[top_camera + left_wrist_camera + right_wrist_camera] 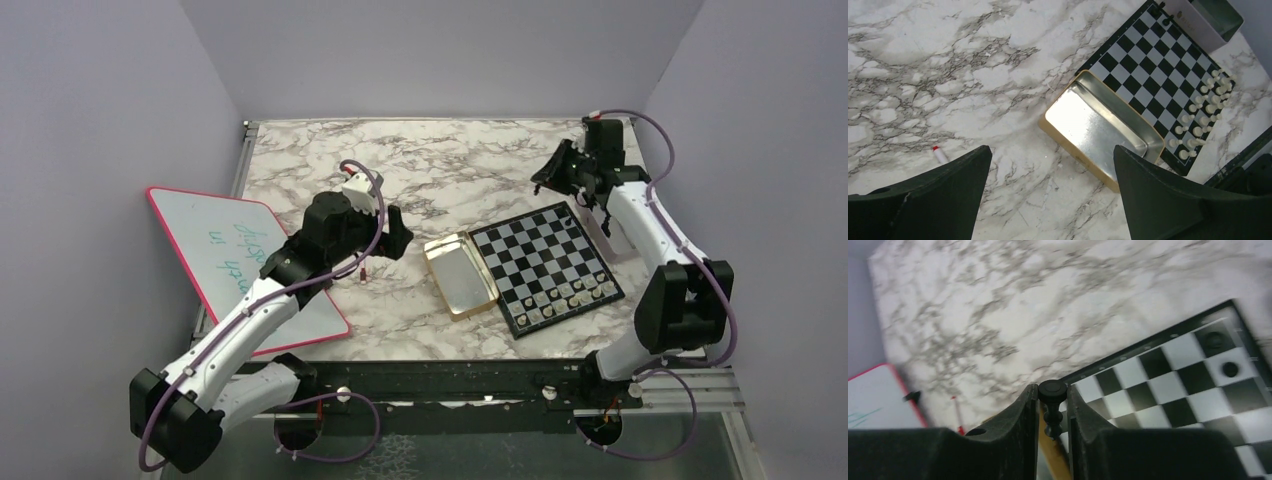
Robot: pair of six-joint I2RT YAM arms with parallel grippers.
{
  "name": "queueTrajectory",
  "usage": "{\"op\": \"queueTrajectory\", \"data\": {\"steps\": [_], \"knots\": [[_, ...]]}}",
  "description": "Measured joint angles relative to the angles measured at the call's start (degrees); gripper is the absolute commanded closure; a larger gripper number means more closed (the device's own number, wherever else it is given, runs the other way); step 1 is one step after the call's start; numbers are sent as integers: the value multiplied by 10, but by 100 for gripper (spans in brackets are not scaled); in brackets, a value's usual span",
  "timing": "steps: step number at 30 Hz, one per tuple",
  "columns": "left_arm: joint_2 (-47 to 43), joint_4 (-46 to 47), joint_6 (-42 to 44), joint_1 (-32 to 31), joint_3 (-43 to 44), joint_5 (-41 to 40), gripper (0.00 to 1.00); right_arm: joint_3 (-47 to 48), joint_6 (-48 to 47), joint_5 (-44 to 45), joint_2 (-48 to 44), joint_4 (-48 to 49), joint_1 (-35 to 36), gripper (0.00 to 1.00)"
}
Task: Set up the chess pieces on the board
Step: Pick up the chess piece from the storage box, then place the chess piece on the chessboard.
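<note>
Right hand (1052,396) pinches a black piece (1052,389) at the board's (540,250) twelve o'clock; left hand (1051,160) hangs spread, nine o'clock of the tin (1098,125).

White link shells and black joint housings make up the left arm (238,327) and right arm (645,218). A mauve cable (668,150) loops along each link behind the fingers (1173,195), which are matte black wedges.

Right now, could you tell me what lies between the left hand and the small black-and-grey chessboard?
A shallow gold rectangular metal tin lies between the left hand and the chessboard, close against its edge, as the top external view shows.
</note>
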Motion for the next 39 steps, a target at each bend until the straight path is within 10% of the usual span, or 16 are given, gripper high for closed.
{"op": "queueTrajectory", "data": {"steps": [7, 21, 39], "knots": [[45, 26, -59, 0, 50, 21, 15, -150, 191, -134, -71, 171, 54, 86], [182, 230, -94, -31, 110, 27, 23, -286, 561, -125, -122, 454, 119, 86], [358, 294, 19, -130, 238, -3, 50, -311, 690, -111, -121, 544, 127, 86]]}}
